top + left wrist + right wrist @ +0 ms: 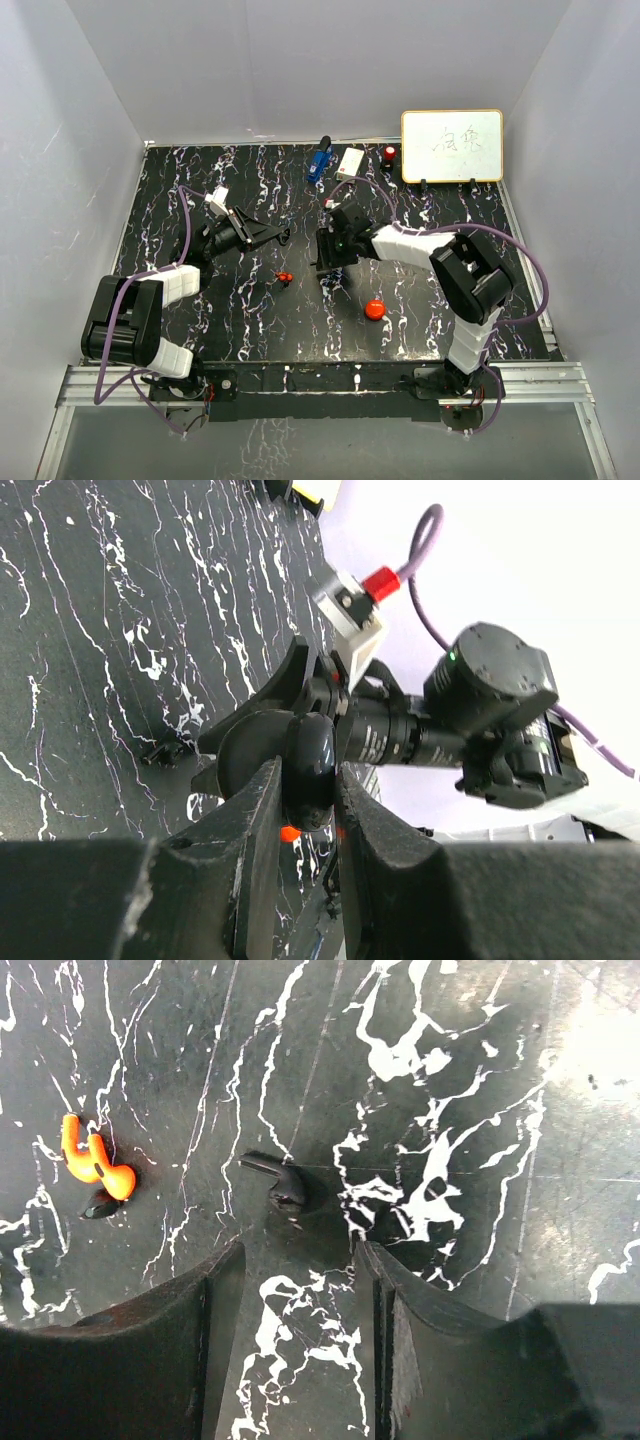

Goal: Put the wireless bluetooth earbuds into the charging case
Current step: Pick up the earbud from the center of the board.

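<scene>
From where I stand the worry is the black earbud (280,1182). It is a tiny dark thing lying on a dark, white-veined bench (250,335), and the right tool (295,1290), its fingers standing apart just short of it, has very little to bite on. If those fingers come down a shade off-centre, I would expect the bud to skid or flip away rather than be caught, and its rounded body looks apt to squirt out of a pinch. The red-and-black earbud (285,277) lies on the bench just to the left of the black one, between the two tools. A careless sweep for one could nudge the other. The left tool (305,800) is clamped on a black round disc (310,760), seemingly held off the bench to the left of centre. I take that disc for the charging case or a part of it, but I can see no sockets in it, so I cannot tell whether it is turned the right way to receive a bud. The two tools are close together, and a hasty meeting might knock them. As for looks, the black bud is glossy, a small rounded lump with a short stalk pointing left. The other shows a bright orange-red hooked fin with a black tip beneath it. A red round puck (375,309) sits nearer and to the right, well apart from both.
</scene>
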Controlling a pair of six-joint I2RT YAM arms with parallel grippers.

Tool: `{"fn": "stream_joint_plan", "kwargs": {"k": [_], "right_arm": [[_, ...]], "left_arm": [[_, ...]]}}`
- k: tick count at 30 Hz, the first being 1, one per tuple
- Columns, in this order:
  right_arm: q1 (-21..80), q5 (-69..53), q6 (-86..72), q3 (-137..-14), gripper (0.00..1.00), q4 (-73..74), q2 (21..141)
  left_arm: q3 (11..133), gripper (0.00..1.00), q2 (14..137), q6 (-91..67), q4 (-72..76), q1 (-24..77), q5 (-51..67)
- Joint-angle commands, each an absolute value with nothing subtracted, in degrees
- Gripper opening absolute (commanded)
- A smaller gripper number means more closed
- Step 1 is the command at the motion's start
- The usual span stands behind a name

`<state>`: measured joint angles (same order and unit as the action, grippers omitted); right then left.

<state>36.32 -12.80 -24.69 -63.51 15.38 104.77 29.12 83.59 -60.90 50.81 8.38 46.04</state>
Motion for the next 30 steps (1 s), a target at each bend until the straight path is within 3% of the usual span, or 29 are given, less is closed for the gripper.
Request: {"fn": "stream_joint_plan", "kwargs": {"k": [1, 13, 30], "right_arm": [[41.16, 0.54, -21.68, -63.45, 0.47, 16.36, 102.02], [46.83, 19.13, -21.07, -64.34, 0.46, 18.77, 106.0], [47.02, 20.24, -19.56, -65.16, 0.46, 15.08, 108.82]], "left_arm": [[28.65, 0.0, 81.75, -60.36, 52.59, 8.61, 46.19], [28.65, 0.0, 81.8, -60.08, 52.33, 8.79, 46.1], [28.86, 0.0, 82.01, -59.83, 52.09, 8.79, 46.1]]}}
